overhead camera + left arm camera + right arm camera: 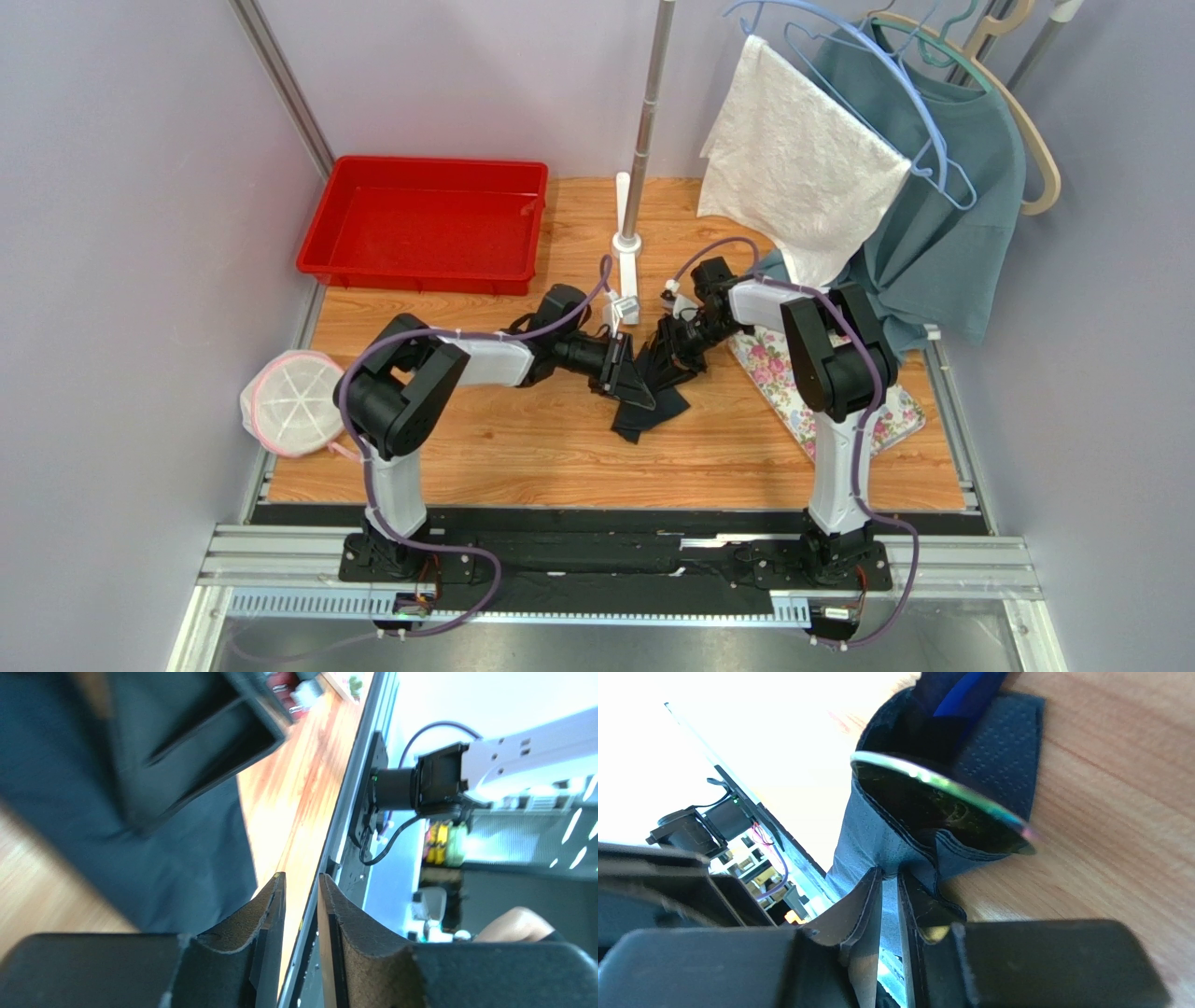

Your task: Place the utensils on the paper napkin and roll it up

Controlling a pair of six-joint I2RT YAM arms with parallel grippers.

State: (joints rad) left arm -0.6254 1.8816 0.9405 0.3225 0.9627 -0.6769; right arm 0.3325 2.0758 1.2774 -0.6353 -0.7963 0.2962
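The black paper napkin [648,401] lies crumpled at the table's middle, with both grippers on it. My right gripper [678,340] is shut on a fold of the napkin [878,840], seen in its wrist view [891,875]. The napkin wraps loosely round the utensils: a shiny gold spoon bowl [948,812] and a dark blue handle [959,686] show inside the fold. My left gripper [619,367] is at the napkin's left edge. Its jaws [300,882] stand a narrow gap apart with nothing between them, and the napkin [175,861] lies beside them.
A floral mat [786,375] lies right of the napkin, under the right arm. A red tray [421,224] is at the back left and a white-pink round lid [292,401] at the left edge. A pole stand [627,266], a white cloth [800,154] and a teal garment [940,210] are at the back.
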